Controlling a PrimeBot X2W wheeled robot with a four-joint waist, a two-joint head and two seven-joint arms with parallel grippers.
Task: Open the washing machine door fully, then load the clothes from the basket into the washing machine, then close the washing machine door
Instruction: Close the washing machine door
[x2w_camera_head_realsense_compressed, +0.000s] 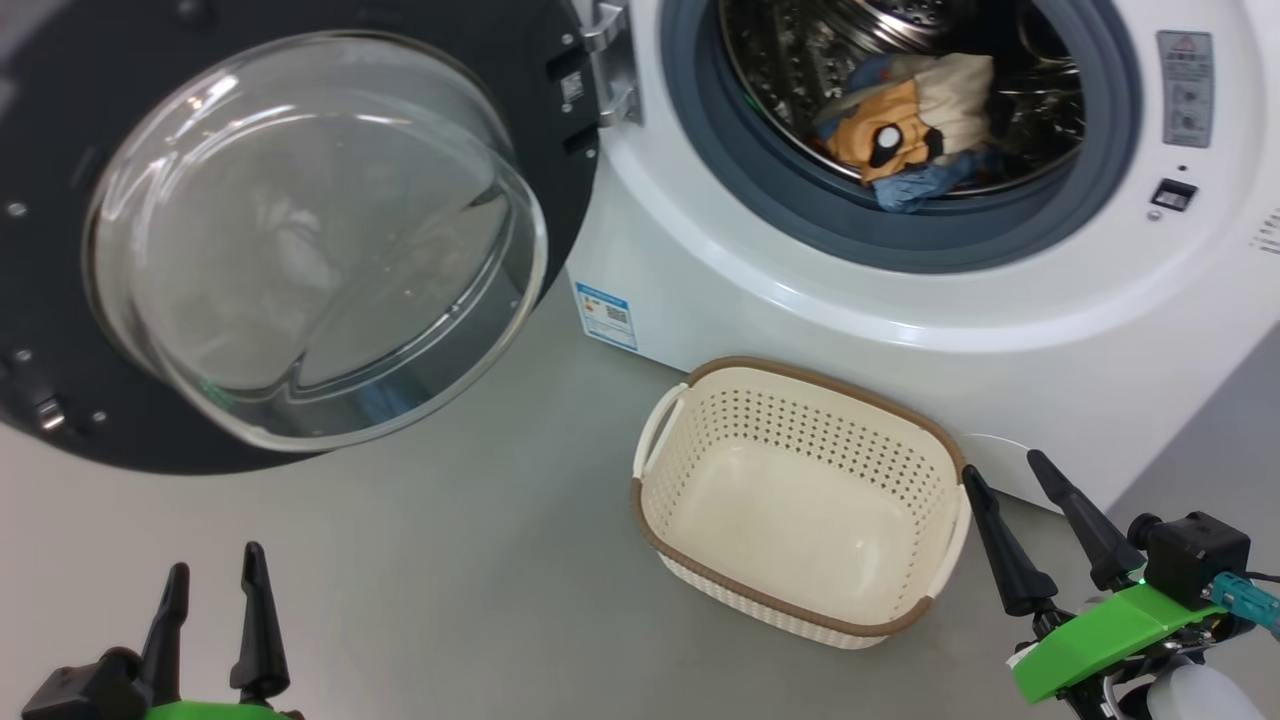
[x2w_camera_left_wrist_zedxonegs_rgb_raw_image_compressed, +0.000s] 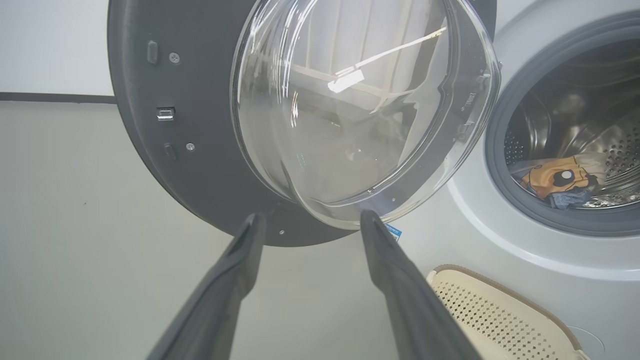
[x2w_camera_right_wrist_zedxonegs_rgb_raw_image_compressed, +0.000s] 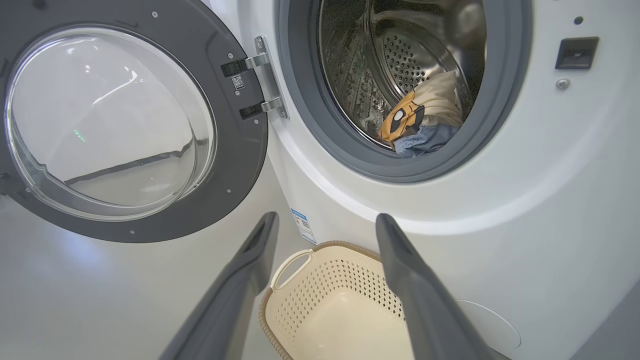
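The washing machine (x2w_camera_head_realsense_compressed: 900, 300) stands with its door (x2w_camera_head_realsense_compressed: 300, 240) swung wide to the left, the glass bowl facing out. The clothes (x2w_camera_head_realsense_compressed: 905, 125), orange, cream and blue pieces, lie inside the steel drum near the gasket; they also show in both wrist views (x2w_camera_left_wrist_zedxonegs_rgb_raw_image_compressed: 560, 182) (x2w_camera_right_wrist_zedxonegs_rgb_raw_image_compressed: 420, 120). The cream basket (x2w_camera_head_realsense_compressed: 800, 500) sits on the floor before the machine with nothing in it. My left gripper (x2w_camera_head_realsense_compressed: 212, 565) is open at the lower left, below the door. My right gripper (x2w_camera_head_realsense_compressed: 1005, 470) is open at the lower right, just beside the basket's right rim. Both hold nothing.
Grey floor (x2w_camera_head_realsense_compressed: 450, 560) spreads around the basket and under the door. The door's hinge (x2w_camera_head_realsense_compressed: 610, 60) sits at the machine's left side. A small blue label (x2w_camera_head_realsense_compressed: 605, 315) marks the machine's lower left corner. A latch slot (x2w_camera_head_realsense_compressed: 1172, 193) is to the right of the drum opening.
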